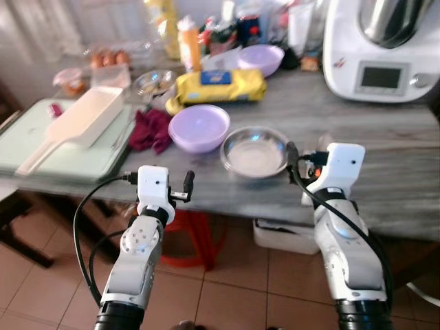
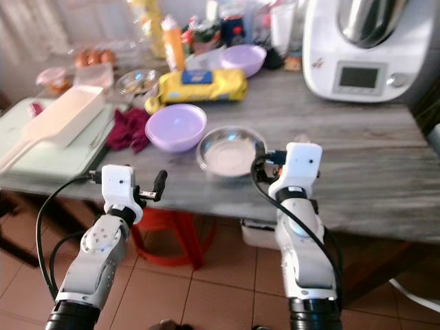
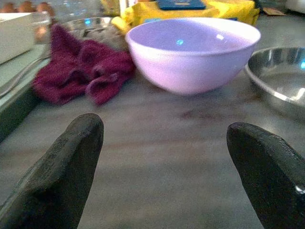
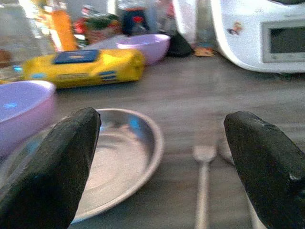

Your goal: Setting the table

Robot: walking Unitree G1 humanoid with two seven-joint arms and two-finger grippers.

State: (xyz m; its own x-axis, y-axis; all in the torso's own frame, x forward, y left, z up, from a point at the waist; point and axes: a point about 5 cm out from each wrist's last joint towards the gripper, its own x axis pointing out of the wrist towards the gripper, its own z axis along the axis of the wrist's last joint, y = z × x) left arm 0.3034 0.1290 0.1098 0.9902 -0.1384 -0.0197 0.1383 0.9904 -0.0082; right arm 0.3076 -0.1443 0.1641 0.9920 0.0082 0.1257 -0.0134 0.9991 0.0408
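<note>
End effectors (image 3: 164,167) (image 4: 171,167) spread before lilac bowl (image 1: 199,127), steel bowl (image 1: 255,151).

- I see bare surface (image 3: 157,157) running from my left claw (image 3: 164,176) up to the lilac bowl (image 3: 193,52), fingers spread wide.
- A red cloth (image 3: 81,69) blocks the way just beside that bowl, with a green tray (image 1: 62,161) beyond it.
- My right claw (image 4: 162,167), fingers wide apart, faces a steel bowl (image 4: 119,157) and a fork (image 4: 202,186) lying beside it.
- Past the fork, the surface is open toward the white kitchen machine (image 1: 385,51).
</note>
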